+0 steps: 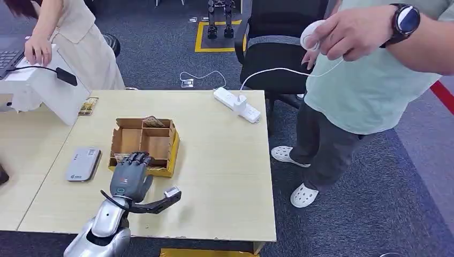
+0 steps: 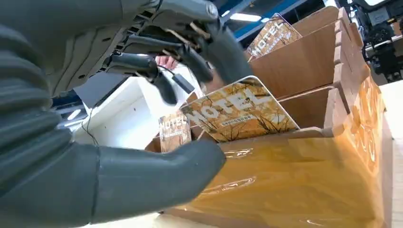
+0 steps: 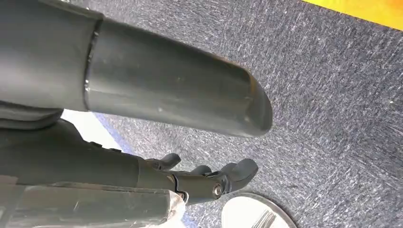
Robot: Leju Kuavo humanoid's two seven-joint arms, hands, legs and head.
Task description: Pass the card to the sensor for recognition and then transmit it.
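Counter [image 1: 225, 160] carries divided box [image 1: 171, 140] | left hand [image 1: 130, 176] at box's near edge, fingers [image 2: 157, 78] spread above hotel card [image 2: 237, 111], not gripping | right hand [image 3: 142, 95] hangs, holds nothing | reader [image 1: 83, 164] unused; pickup, scan, handover pending.

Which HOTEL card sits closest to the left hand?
The tilted card in the box's near compartment, directly under the left hand; the others stand to its left and at the far side.

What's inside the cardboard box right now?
The cardboard box has dividers; hotel cards stand in it, one by the left hand, another at the far side. The hand covers the near compartment's floor.
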